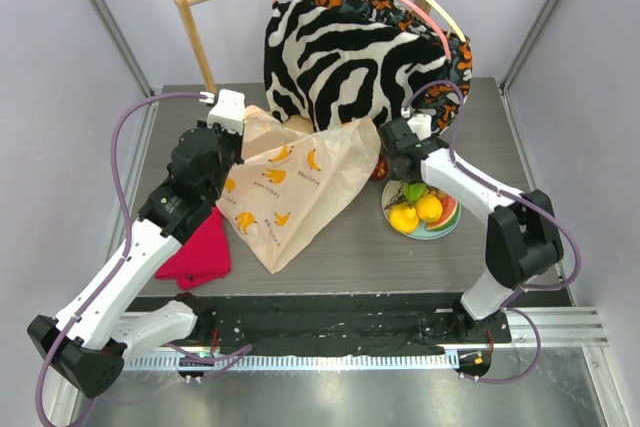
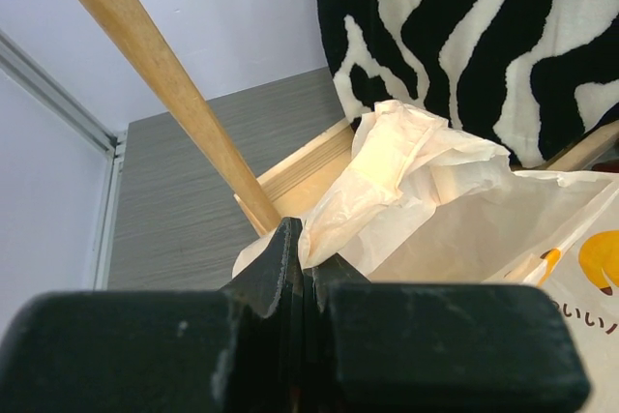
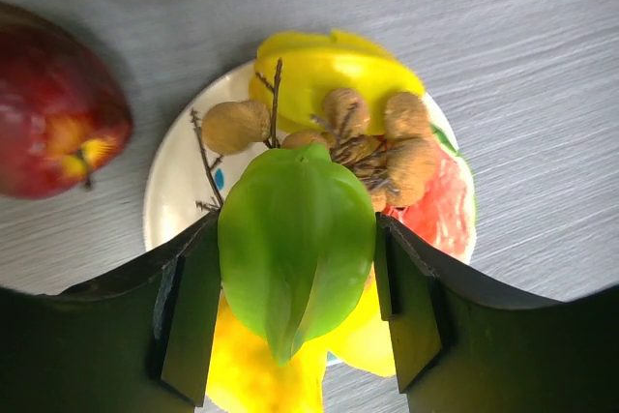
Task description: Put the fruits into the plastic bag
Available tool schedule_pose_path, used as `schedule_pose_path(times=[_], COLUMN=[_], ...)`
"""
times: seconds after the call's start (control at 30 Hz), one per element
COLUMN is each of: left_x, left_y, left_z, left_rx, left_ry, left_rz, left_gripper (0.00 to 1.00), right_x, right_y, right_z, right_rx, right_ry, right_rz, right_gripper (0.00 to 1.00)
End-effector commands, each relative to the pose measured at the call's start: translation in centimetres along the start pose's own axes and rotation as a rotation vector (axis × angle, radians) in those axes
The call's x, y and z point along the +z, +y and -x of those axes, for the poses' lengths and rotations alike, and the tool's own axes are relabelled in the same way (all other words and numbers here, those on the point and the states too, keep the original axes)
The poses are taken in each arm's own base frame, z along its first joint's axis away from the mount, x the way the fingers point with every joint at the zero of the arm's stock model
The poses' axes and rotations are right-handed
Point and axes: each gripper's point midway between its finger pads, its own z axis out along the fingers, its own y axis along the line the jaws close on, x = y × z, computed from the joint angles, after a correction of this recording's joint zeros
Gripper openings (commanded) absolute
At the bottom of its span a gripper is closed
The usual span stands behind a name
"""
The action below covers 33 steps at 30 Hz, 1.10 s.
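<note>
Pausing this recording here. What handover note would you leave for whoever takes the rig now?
The left hand is shut on the plastic bag at its edge, by the wooden rack.
The right hand is shut on a green fruit above the plate.
On the plate: yellow fruit, brown cluster. The dark red apple lies on the table beside it.
No fruit visibly bagged; all are left to load, green fruit first.

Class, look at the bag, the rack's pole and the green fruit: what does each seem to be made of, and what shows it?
The bag looks like thin plastic film, matt and translucent, crumpling into sharp creases. The pole is bare tan wood, dull, with faint grain. The green fruit has smooth, waxy, ridged skin; real or moulded plastic, I cannot tell.
</note>
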Motion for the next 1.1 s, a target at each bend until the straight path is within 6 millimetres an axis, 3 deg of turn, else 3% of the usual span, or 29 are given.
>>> schedule_pose_path(times=[0.0, 0.23, 0.33, 0.47, 0.57, 0.67, 0.8, 0.87, 0.93, 1.0, 1.03, 1.07], left_x=[-0.3, -0.2, -0.2, -0.2, -0.2, -0.1, -0.2, -0.1, 0.0, 0.0, 0.1, 0.1], left_y=[-0.1, -1.2, -1.4, -1.6, -1.8, -2.0, -2.1, -2.4, -2.7, -2.8, -2.9, -2.9], left_z=[1.8, 1.7, 1.8, 1.9, 1.8, 1.9, 2.0, 2.0, 1.9, 1.8, 1.7, 1.9], left_rx=[-0.049, -0.044, -0.049, -0.055, -0.056, -0.06, -0.092, -0.1, -0.109, -0.11, -0.107, -0.109], left_ry=[-0.061, -0.066, -0.066, -0.072, -0.069, -0.068, -0.058, -0.057, -0.054, -0.051, -0.048, -0.053], left_rz=[-0.017, -0.073, -0.086, -0.099, -0.106, -0.114, -0.114, -0.128, -0.14, -0.143, -0.146, -0.149], left_gripper=[0.0, 0.0, 0.0, 0.0, 0.0, 0.0, 0.0, 0.0, 0.0, 0.0, 0.0, 0.0], right_x=[-4.2, -6.2, -8.5, -13.2, -18.0, -24.3, -29.7, -31.4, -33.4, -33.7, -34.8, -34.2], right_y=[-0.8, -1.5, -1.3, -0.3, 1.0, 5.1, 9.7, 12.0, 14.6, 17.2, 18.0, 19.3], right_z=[4.0, 5.6, 7.6, 10.3, 12.5, 12.9, 12.8, 13.0, 12.0, 11.7, 11.7, 11.3], right_rx=[0.118, 0.181, 0.223, 0.287, 0.273, 0.18, 0.083, 0.06, 0.001, -0.02, -0.021, -0.02], right_ry=[-0.133, -0.204, -0.289, -0.429, -0.557, -0.665, -0.738, -0.774, -0.756, -0.715, -0.735, -0.715], right_rz=[0.081, 0.131, 0.229, 0.442, 0.625, 0.85, 1.084, 1.185, 1.318, 1.371, 1.407, 1.412], right_gripper=[0.22, 0.14, 0.08, 0.04, 0.03, 0.01, 0.01, 0.01, 0.01, 0.01, 0.01, 0.01])
